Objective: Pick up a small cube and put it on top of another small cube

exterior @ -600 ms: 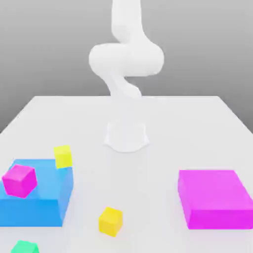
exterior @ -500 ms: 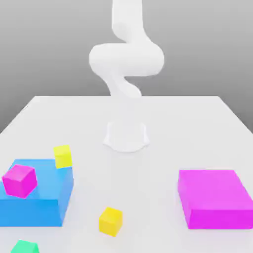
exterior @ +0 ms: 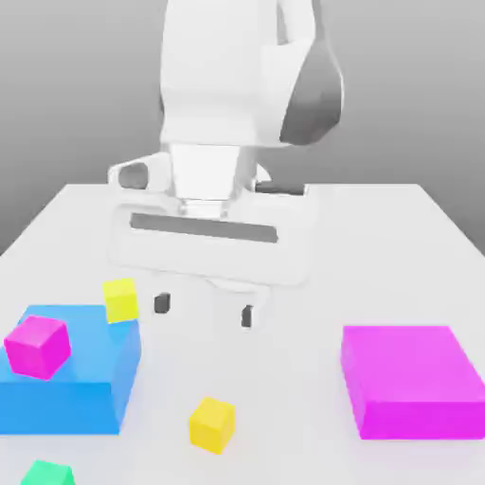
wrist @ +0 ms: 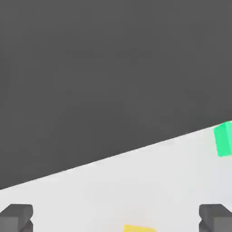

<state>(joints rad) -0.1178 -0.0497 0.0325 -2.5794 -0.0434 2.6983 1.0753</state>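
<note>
The small golden-yellow cube [exterior: 211, 423] sits on the white table near the front, and its edge [wrist: 139, 228] appears in the hand view between the two fingertips. My gripper [exterior: 205, 310] hangs open above the table, behind and above this cube, with nothing between its dark fingertips [exterior: 162, 303]. The paler lemon-yellow small cube [exterior: 120, 299] rests on top, at the far right corner of the big blue block [exterior: 71, 379]. A small magenta cube [exterior: 38, 346] lies on top of that block.
A big flat magenta block [exterior: 412, 381] lies at the exterior view's right. A small green cube [exterior: 47, 474] sits at the front left edge, also seen as the green cube [wrist: 223, 139] near the table's edge. The white table [exterior: 379, 237] stretches behind the hand.
The arm has swung forward and down from its upright pose. The hand now hangs low over the table's middle with its fingers apart. No cube has moved.
</note>
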